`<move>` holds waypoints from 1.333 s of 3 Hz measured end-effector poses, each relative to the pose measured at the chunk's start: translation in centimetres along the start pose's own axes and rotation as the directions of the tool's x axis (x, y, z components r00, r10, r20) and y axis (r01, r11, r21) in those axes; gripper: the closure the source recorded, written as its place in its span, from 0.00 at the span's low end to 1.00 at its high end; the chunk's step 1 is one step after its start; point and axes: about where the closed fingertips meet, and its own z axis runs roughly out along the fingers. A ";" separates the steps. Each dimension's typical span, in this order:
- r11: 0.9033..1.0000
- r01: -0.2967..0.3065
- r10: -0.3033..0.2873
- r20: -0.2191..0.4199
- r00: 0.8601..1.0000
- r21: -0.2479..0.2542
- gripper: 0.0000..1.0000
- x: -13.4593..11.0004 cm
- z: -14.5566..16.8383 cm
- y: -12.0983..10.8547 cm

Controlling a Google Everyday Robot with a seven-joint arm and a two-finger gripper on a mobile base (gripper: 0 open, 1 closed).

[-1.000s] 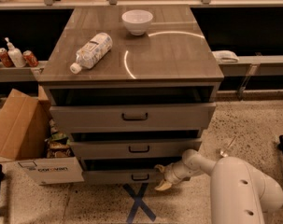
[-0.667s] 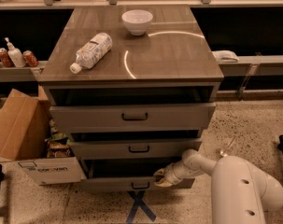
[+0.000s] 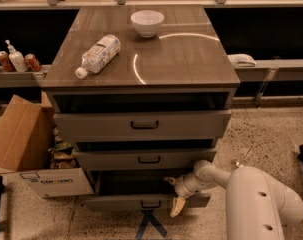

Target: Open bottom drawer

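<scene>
The robot's gripper point(image 3: 173, 194) hangs low at the foot of the table point(image 3: 191, 59), right against the bottom drawer point(image 3: 116, 203), the slimmest of three fronts. Its fingers point(image 3: 177, 207) stand apart: the pale lower one droops over the drawer's front face, and the darker upper one reaches across the top edge toward the dark inside. We judge that it grips nothing, though we cannot tell whether either finger touches the panel.

The drawer lies directly beneath the gripper and stretches away to its left in the view. Its long axis runs side to side, across the line of the white arm point(image 3: 261, 199), which comes in from the lower right. The small dark handle point(image 3: 151, 204) sits just beside the gripper on that left side, near but apart from the hanging finger.

The front stands partly out from the carcass, with a shadowed gap above it, under the middle drawer point(image 3: 148, 159) and the top drawer point(image 3: 143, 125), both of which sit directly above the gripper.

We read the task as partly done. Any further pull must run toward the camera, square to the drawer's long axis. Since the gripper sits off-centre from the handle, an uneven tug could skew the drawer on its runners.

A cardboard box point(image 3: 21, 139) stands well off to the gripper's left. A bowl point(image 3: 147, 23) and a bottle point(image 3: 97, 54) rest on the table far above it.
</scene>
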 end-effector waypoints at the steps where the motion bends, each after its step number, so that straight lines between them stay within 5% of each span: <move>1: 1.000 0.000 0.000 0.000 1.000 -0.001 0.00 0.0 0.0 0.1; 3: 0.998 0.005 -0.006 -0.021 1.000 -0.055 0.00 0.7 0.8 2.3; 4: 0.995 0.001 -0.004 -0.030 1.000 -0.096 0.17 0.9 0.6 3.8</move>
